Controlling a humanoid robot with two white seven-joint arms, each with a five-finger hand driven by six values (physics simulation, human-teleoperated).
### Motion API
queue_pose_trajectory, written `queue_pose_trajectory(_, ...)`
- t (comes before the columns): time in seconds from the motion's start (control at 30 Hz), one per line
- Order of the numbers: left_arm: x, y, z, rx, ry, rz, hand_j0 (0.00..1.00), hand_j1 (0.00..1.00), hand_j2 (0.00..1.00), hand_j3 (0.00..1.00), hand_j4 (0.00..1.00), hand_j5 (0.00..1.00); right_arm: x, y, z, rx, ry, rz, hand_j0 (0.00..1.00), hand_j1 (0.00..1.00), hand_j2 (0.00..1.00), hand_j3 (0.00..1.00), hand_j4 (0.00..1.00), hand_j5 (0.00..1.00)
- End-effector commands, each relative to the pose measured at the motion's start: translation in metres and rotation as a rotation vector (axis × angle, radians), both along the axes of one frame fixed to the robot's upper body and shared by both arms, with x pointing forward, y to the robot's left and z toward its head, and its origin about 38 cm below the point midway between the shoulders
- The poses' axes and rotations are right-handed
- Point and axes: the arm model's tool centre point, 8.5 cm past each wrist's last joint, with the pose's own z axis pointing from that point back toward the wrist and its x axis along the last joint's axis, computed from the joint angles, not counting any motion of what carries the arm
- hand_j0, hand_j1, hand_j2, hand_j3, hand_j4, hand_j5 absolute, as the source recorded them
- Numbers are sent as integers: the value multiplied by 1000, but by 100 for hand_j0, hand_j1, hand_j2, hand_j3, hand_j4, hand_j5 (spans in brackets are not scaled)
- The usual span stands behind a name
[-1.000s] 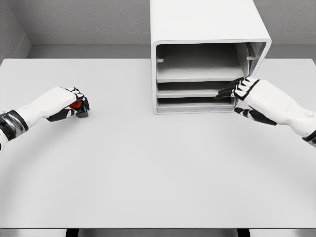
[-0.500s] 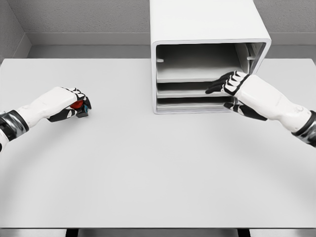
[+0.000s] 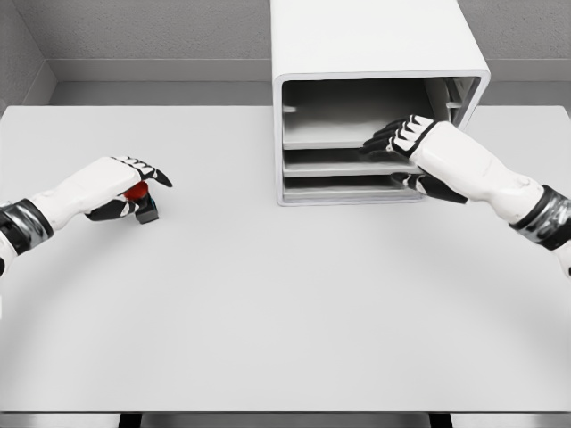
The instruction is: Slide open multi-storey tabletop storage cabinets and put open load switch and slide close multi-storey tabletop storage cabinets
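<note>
**Right hand at cabinet front, left hand over load switch on table**

Table [image 3: 268,303]: a pale grey surface filling most of the head view, bounded at the far edge by a grey wall.

Storage cabinet [image 3: 375,53]: a white, round-cornered unit standing upright on the table at about 1 o'clock from the picture's centre. Its front faces the camera. Three stacked grey trays show inside; the top tray [image 3: 343,116] sits deepest in view, with two shallower ones below it, their front lips roughly level with the cabinet's opening.

Right hand [image 3: 419,147]: the arm enters from 3 o'clock and reaches across the cabinet's front. The fingers [image 3: 385,141] are extended and slightly spread, lying on or just above the front lip of the top tray. The thumb sits lower, at the level of the bottom tray. Whether the fingers actually grip the lip cannot be told; nothing is seen enclosed in the hand.

Left hand [image 3: 116,187]: the arm enters from 9 o'clock and rests low over the table. The fingers point toward 3 o'clock, loosely extended rather than curled, arching over the load switch.

Load switch [image 3: 141,200]: a small item with a red top and dark base, on the table at 9 o'clock from centre, well apart from the cabinet. It lies under the left hand's fingers, beside the thumb; firm contact cannot be confirmed.
</note>
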Motion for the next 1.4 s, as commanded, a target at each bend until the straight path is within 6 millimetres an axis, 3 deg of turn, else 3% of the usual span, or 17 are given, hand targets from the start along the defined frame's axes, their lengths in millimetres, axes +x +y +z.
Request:
queue_pose_trajectory(0.0,0,0,1,-8,-1,1,72,72,72,72,72,72,2,0,-5,15,16,-7,74,74,74,74,74,74)
queue_pose_trajectory(0.17,-1,1,-1,-5,3,2,81,81,81,81,81,81,10,6,-9,28,27,-5,74,74,74,74,74,74)
queue_pose_trajectory(0.53,-2,2,-1,-6,7,2,81,81,81,81,81,81,24,14,-20,38,61,-10,74,74,74,74,74,74)
queue_pose_trajectory(0.73,-2,3,-1,-2,6,4,81,81,81,81,81,81,30,14,-11,52,41,-12,74,74,74,74,74,74)
queue_pose_trajectory(0.97,-2,5,-2,3,9,7,79,79,79,79,79,79,38,18,-20,57,62,-29,74,74,74,74,74,74)
queue_pose_trajectory(1.37,-5,11,-7,18,27,14,65,65,65,65,65,65,34,31,-41,24,108,2,74,74,74,74,74,74)
